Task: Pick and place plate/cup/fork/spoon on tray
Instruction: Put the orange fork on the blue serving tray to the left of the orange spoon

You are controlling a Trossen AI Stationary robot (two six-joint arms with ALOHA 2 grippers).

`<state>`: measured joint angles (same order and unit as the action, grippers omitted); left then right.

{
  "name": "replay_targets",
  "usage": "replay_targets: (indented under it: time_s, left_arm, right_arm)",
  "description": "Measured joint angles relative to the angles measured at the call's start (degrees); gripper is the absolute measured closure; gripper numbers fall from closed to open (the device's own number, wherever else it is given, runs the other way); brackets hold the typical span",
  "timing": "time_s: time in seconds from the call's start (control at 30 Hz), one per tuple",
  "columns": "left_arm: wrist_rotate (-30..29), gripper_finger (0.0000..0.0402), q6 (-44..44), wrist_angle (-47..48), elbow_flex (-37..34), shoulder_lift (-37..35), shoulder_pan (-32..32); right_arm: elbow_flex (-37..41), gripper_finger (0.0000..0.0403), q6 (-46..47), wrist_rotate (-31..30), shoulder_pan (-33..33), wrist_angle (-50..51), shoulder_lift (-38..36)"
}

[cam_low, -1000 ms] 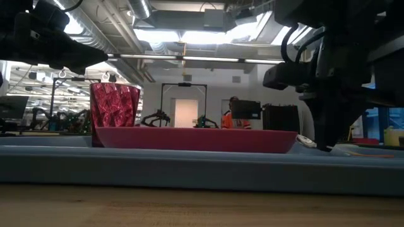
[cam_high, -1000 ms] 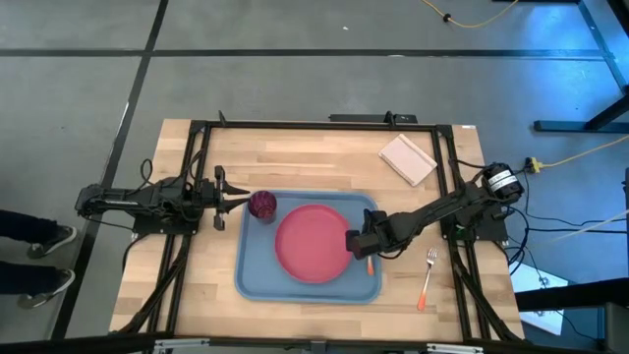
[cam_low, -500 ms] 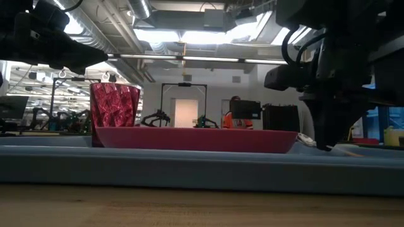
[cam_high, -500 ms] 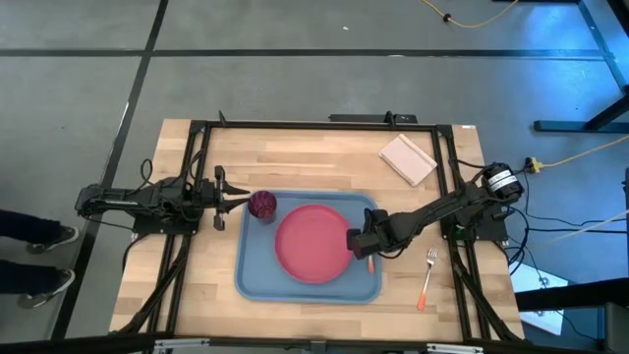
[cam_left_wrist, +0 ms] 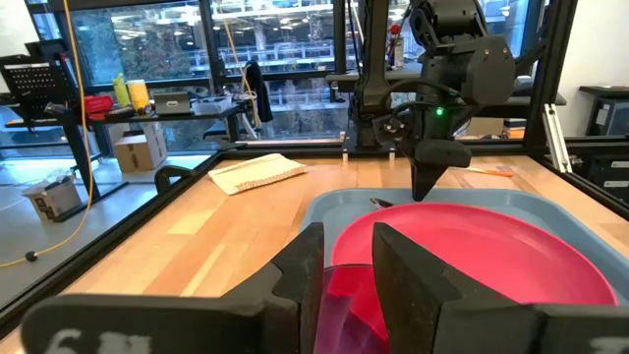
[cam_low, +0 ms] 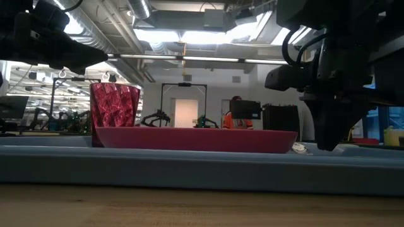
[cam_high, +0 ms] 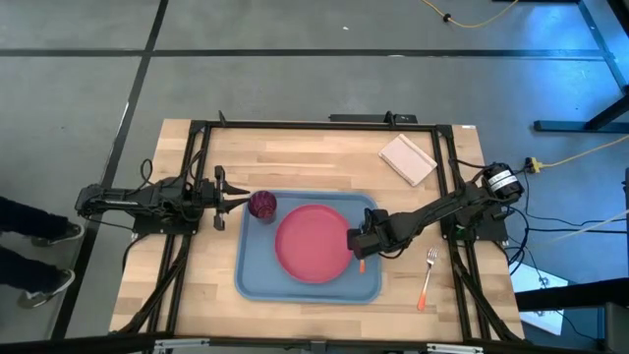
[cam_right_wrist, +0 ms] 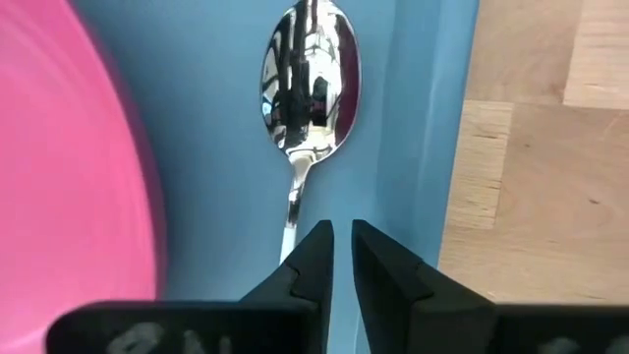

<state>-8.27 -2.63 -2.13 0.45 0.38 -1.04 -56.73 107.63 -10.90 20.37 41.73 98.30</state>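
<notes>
The pink-red plate and the maroon cup stand on the light-blue tray. The spoon lies on the tray floor between the plate and the tray's right rim, its bowl facing up and its orange handle end toward the near edge. My right gripper points down over the spoon's shaft with a narrow gap between its fingers. The fork lies on the table right of the tray. My left gripper waits left of the cup, above its rim, slightly open and empty. My right gripper stands over the spoon's shaft, which runs behind one finger and not into the gap between the two. I cannot tell whether that finger touches the spoon. The spoon lies flat on the tray.
A pale beige pad lies at the table's far right. Black frame rails run along the table's left, right and far sides. Bare wood shows near the front edge and on the far side of the tray.
My right gripper has hardly moved, but the spoon's handle end has shifted a little toward the table's left. The spoon's bowl, raised and tilted a second ago, now lies low on the tray floor beside the plate.
</notes>
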Motion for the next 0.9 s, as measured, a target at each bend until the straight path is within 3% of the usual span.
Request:
replay_targets:
  time_s: [0.3,0.5,0.77,0.9]
  left_arm:
    - [0.0,0.0319,0.01,-0.01,0.0,0.01,0.0]
    - [-0.01,0.0319,0.01,0.0,0.01,0.0,0.0]
    - [-0.07,0.0319,0.01,-0.02,0.0,0.0,0.0]
    - [-0.08,0.0319,0.01,0.0,0.0,0.0,0.0]
  right_arm:
    - [-0.09,0.0356,10.13,-0.53,4.08,10.99,-3.36]
    - [-0.09,0.0356,15.5,-6.35,9.28,15.77,-8.1]
    - [-0.07,0.0356,30.57,6.01,17.33,20.79,-7.1]
    - [-0.07,0.0356,38.98,7.99,22.17,21.41,-7.1]
